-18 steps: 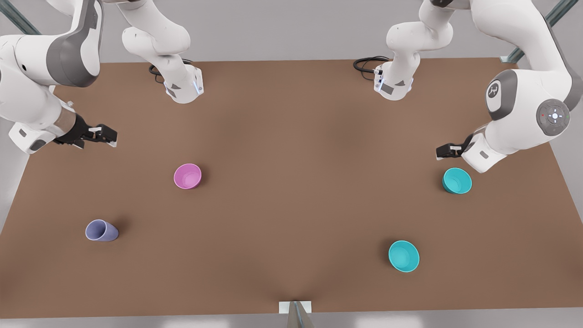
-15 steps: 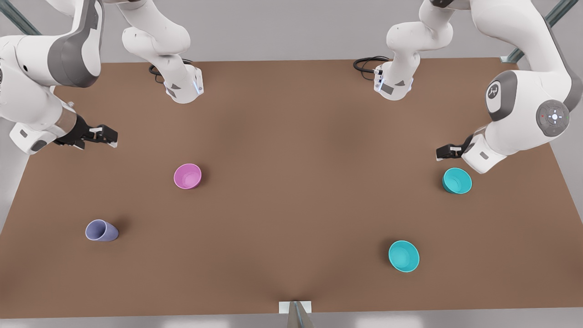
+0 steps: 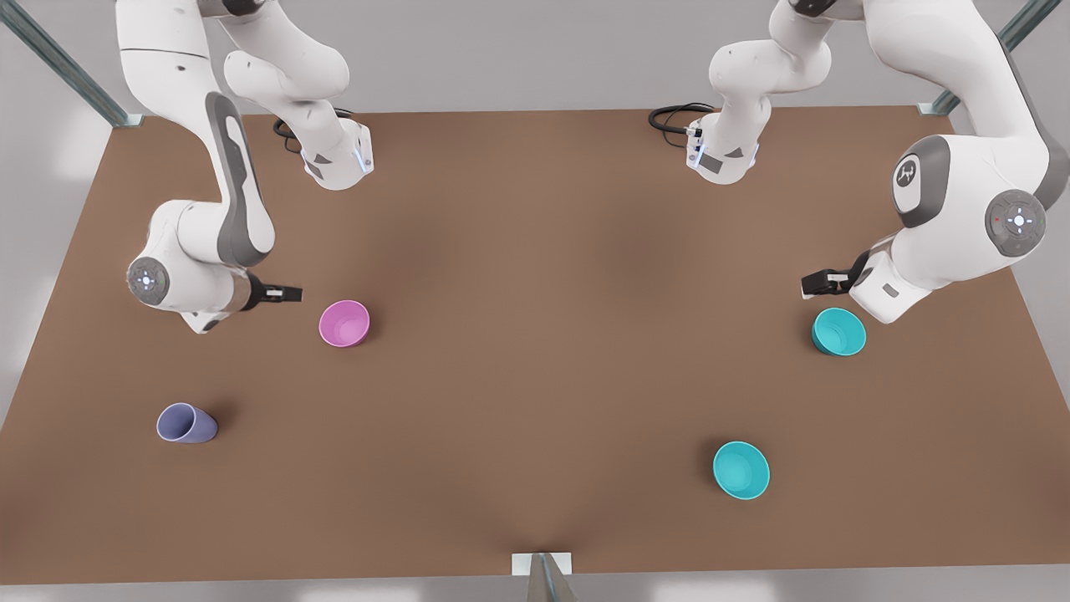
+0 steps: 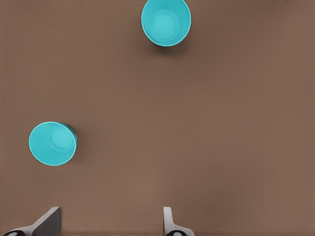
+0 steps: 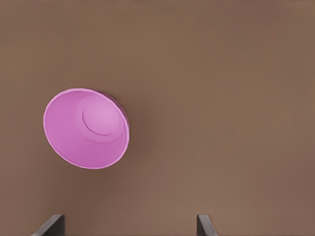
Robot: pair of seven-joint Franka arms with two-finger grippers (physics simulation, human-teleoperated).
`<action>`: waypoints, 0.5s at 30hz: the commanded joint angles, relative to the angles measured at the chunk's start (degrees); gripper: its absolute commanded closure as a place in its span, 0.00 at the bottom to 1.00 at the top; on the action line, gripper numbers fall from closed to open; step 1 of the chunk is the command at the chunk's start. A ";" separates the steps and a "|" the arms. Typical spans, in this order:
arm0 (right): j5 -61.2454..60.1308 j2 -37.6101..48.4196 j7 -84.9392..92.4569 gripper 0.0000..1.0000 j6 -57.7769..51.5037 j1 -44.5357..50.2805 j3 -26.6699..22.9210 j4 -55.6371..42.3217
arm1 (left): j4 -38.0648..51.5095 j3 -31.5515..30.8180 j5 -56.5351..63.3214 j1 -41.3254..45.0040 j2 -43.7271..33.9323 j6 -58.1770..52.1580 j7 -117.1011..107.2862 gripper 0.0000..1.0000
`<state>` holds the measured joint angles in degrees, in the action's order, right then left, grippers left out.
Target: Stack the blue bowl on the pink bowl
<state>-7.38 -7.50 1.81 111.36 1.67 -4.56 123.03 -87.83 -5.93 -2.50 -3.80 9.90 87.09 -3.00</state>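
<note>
A brown tabletop (image 3: 535, 351) carries four small plastic vessels, seen from above with two white robot arms reaching in. The right gripper (image 3: 288, 294), on the front view's left, hangs just beside the round pink-magenta plastic bowl (image 3: 344, 323), which sits upright on the table; in the right wrist view that pink bowl (image 5: 86, 128) lies ahead of the spread, empty fingertips (image 5: 51, 225). The left gripper (image 3: 815, 283), on the front view's right, hovers just above and beside a turquoise plastic bowl with a darker teal side (image 3: 838, 331). Its jaws are also spread and hold nothing. The evenly light turquoise-cyan plastic bowl (image 3: 741, 470) stands alone nearer the table's front edge, well apart from both grippers and from the pink bowl. A lavender plastic cup (image 3: 185, 423) sits at the front view's left, near the front edge.
</note>
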 commanded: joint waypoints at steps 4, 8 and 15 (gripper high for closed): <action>-6.68 -5.85 -5.06 0.00 17.22 1.67 0.52 1.07 | 0.03 -0.04 0.04 -0.16 0.30 0.01 -0.69 0.00; -9.58 -6.21 -4.45 0.00 23.28 2.81 0.61 5.72 | 0.03 0.04 0.04 -0.33 0.56 -0.08 -0.69 0.00; -18.11 -8.67 5.84 0.00 30.49 4.57 0.52 8.80 | 0.03 0.04 0.04 -0.60 0.74 -0.52 -0.69 0.00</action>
<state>-23.61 -15.95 1.59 136.84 6.19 -4.06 131.96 -87.87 -5.93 -2.49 -4.41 10.73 86.76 -3.39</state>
